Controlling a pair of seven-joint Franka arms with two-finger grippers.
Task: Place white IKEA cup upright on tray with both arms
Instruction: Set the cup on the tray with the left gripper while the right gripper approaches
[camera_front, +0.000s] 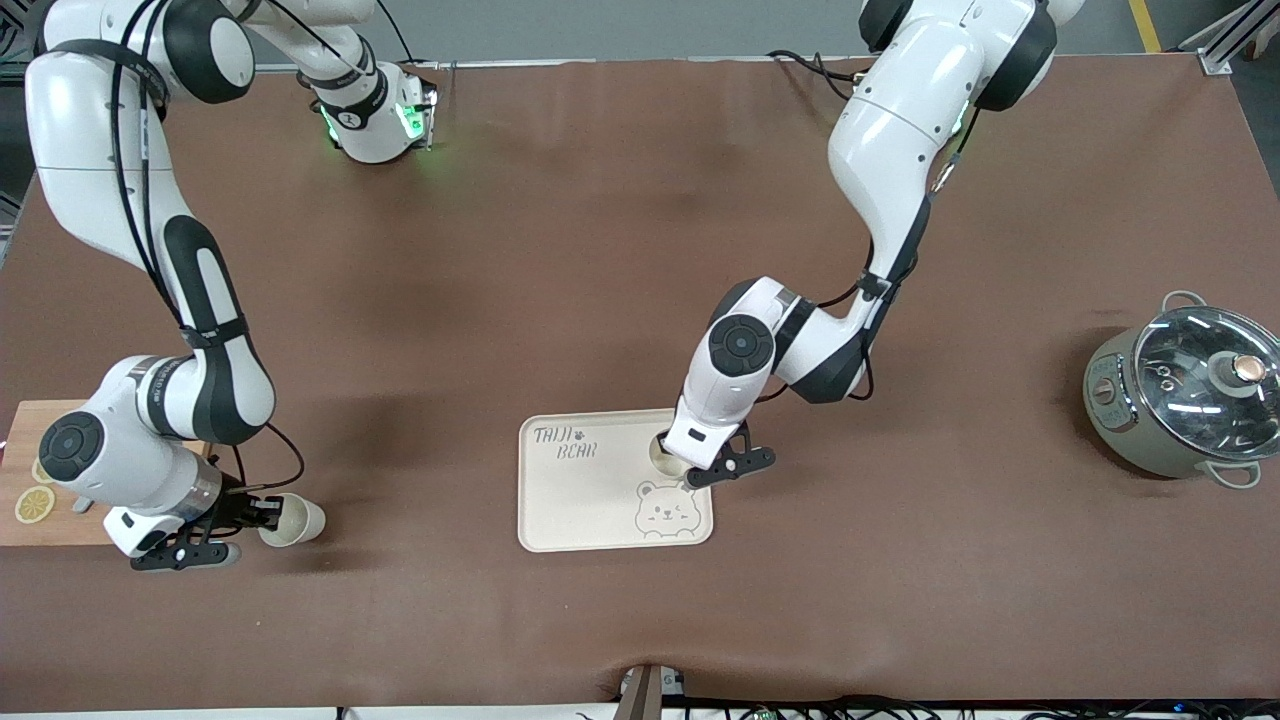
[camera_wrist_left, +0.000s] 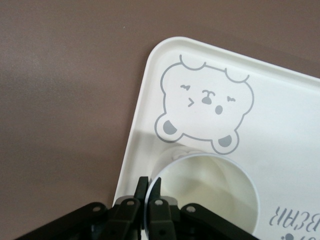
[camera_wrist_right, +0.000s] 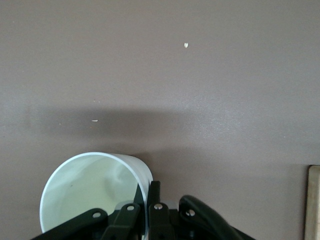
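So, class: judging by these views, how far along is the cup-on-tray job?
One white cup stands upright on the cream bear-print tray, left gripper pinching its rim. The right gripper grips a second white cup by its rim beside the wooden board; that cup is not yet on the tray.

Cup (camera_front: 668, 453) upright on tray (camera_front: 570, 510)

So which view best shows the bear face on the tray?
Left wrist view: the bear face shows large on the tray, beside the cup pinched by the left gripper. Front view shows it small; right wrist view shows none.
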